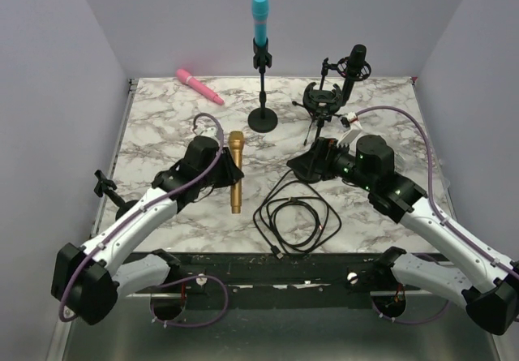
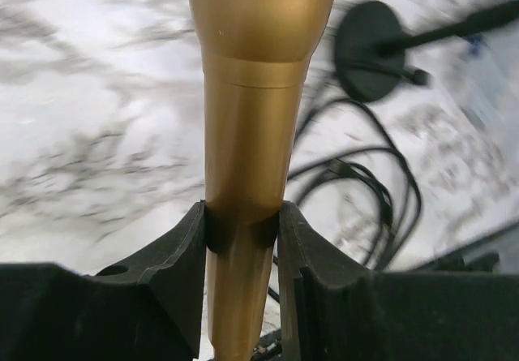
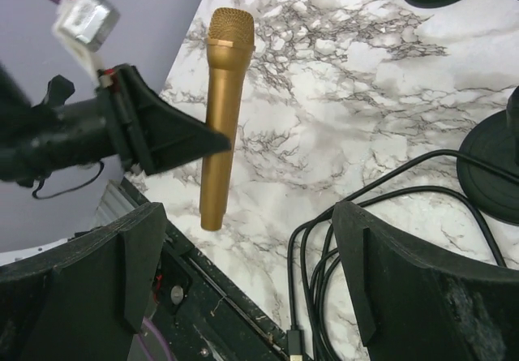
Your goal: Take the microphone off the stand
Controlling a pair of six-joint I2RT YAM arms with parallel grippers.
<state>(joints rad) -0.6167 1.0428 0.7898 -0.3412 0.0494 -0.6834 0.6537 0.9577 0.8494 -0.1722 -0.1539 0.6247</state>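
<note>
The gold microphone point(image 1: 235, 170) is clear of any stand. The left gripper point(image 2: 242, 215) is clamped across its handle, with a finger pressed to each side, and holds it just left of the coiled cable point(image 1: 296, 215), head pointing away from the arms. No clip or holder is on it, so if this is the microphone meant, the removal looks done and at most a set-down is left. Its tail hangs clear above the marble table point(image 1: 162, 126). The right gripper point(image 3: 250, 211) stands with its fingers wide apart and nothing between them, just beyond the cable on its right side. Farther beyond the cable a blue microphone point(image 1: 259, 16) sits upright in the clip of a round-based stand point(image 1: 263, 93), and a black microphone point(image 1: 355, 65) sits on a small stand beyond the cable to the right; both are untouched. A pink microphone point(image 1: 199, 85) lies loose, well beyond the cable to its left. For room, bare marble opens left of the cable and beyond the gold microphone's head. The cable's loops lie close on the microphone's right and could snag. The tail is near the table's front edge, level with the cable's near loops.
</note>
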